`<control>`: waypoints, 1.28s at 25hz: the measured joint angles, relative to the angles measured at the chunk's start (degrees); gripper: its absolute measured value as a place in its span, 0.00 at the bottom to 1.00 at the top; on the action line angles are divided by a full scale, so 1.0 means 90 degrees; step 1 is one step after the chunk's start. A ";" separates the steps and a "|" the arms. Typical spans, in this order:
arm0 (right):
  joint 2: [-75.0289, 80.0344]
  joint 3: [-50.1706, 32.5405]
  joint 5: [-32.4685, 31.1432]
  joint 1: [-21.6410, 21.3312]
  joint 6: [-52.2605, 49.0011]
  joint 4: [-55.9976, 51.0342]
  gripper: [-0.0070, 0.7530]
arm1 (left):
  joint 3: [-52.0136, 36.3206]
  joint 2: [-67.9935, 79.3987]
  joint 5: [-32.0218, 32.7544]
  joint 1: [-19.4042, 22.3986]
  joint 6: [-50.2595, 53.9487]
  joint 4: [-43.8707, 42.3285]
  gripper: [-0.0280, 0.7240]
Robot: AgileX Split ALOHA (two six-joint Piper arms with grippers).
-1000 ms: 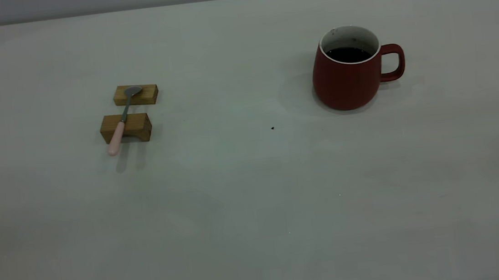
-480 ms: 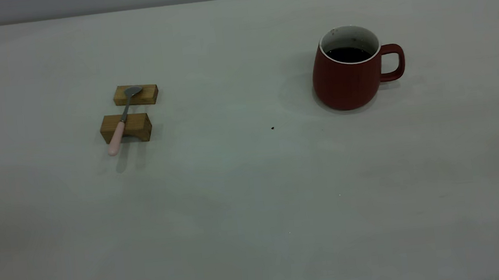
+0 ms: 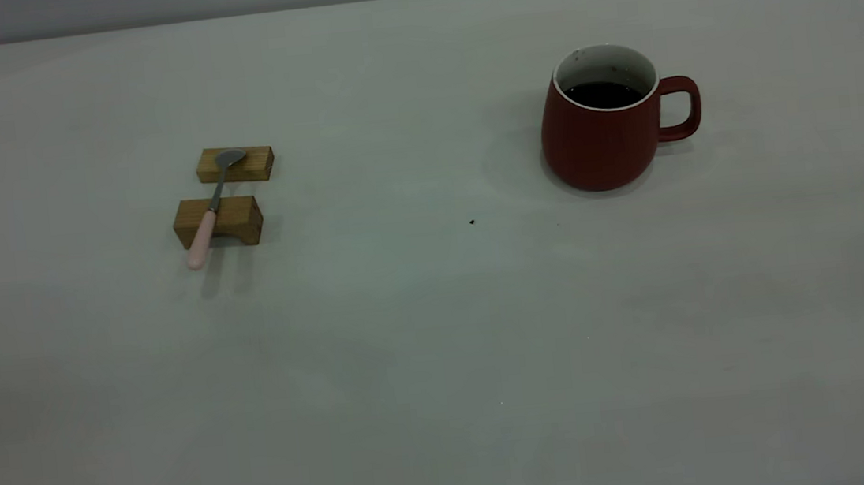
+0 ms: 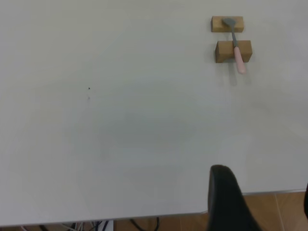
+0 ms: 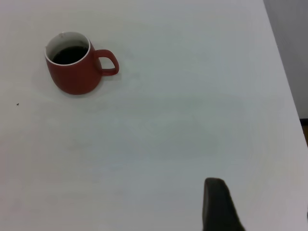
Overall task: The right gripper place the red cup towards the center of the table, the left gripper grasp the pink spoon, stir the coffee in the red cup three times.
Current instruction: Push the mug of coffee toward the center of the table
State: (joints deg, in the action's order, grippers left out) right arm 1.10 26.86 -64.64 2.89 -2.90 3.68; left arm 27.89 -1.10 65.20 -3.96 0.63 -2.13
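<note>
Red cup (image 3: 602,131), holding coffee (image 3: 603,94), is seen unmoved at the table's (image 3: 425,338) right, pink spoon (image 3: 208,208) untouched across two wooden blocks (image 3: 225,195); both grippers are part open and empty, so every step remains.

Neither arm shows in the exterior view. In the left wrist view one black finger of the left gripper (image 4: 262,204) rises from about 6 o'clock, with only a sliver of its partner at the 4 o'clock edge (the two stand well apart, so the jaws are spread). In the right wrist view the right gripper (image 5: 262,207) shows one dark finger near 6 o'clock and a trace of the other at the 4 o'clock edge, likewise spread and holding nothing.
</note>
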 joint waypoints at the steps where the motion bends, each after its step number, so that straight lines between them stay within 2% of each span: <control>1: 0.0000 0.0000 0.0000 0.0000 0.0000 0.0000 0.63 | 0.0000 0.0000 0.0000 0.0000 0.0000 0.0000 0.65; 9: 0.0180 0.0006 0.0000 0.0000 0.0044 -0.0260 0.64 | 0.0000 0.0000 0.0000 0.0000 0.0000 0.0000 0.65; 13: 0.1150 0.0097 0.0230 0.0000 0.0085 -0.0511 0.72 | 0.0000 0.0000 0.0000 0.0000 0.0000 0.0000 0.65; 15: 0.1869 0.0197 0.0581 0.0000 0.0235 -0.0615 0.79 | 0.0000 0.0000 0.0000 0.0000 0.0000 0.0000 0.65; 18: 0.3148 0.0383 0.1283 0.0000 0.0671 -0.0742 0.84 | 0.0000 0.0000 0.0000 0.0000 0.0000 0.0000 0.65; 22: 0.4956 0.0614 0.2437 0.0000 0.1616 -0.0908 0.84 | 0.0000 0.0000 0.0000 0.0000 0.0000 0.0000 0.65; 26: 0.6733 0.1049 0.3442 0.0000 0.3037 -0.1233 0.82 | 0.0000 0.0000 0.0000 0.0000 0.0000 0.0000 0.65; 32: 0.9033 0.2081 0.4388 0.0046 0.5455 -0.2261 0.79 | 0.0000 0.0000 0.0000 0.0000 0.0000 0.0000 0.65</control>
State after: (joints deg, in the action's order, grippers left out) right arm 82.40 45.59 -25.15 3.30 46.19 -16.66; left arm 27.89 -1.10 65.20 -3.96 0.63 -2.13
